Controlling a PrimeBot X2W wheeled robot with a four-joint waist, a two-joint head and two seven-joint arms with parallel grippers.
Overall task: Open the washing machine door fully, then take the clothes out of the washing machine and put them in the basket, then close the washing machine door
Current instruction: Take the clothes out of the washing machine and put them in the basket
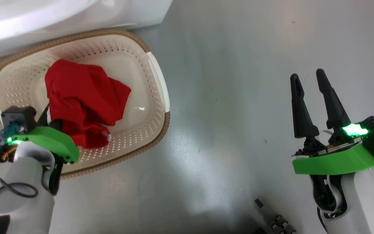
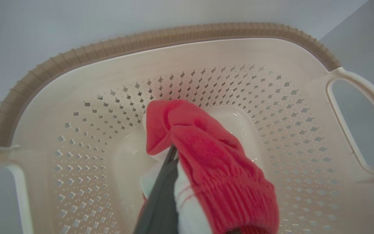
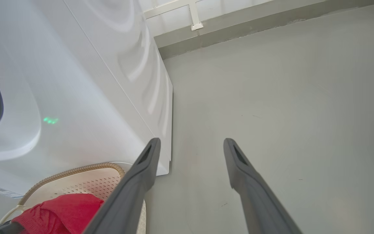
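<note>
The smooth grey floor carries the big white washing machine and, just in front of that machine, a cream basket with a brown rim.

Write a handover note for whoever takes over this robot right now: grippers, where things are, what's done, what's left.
Left gripper: shut on the clothes, down inside the basket.
Right gripper: open, holding nothing, above the floor.
The basket stands on the floor beside the washing machine.
Done: red clothes are out of the machine.
Left: release them, check the drum for more, close the door; its state cannot be told here.
</note>
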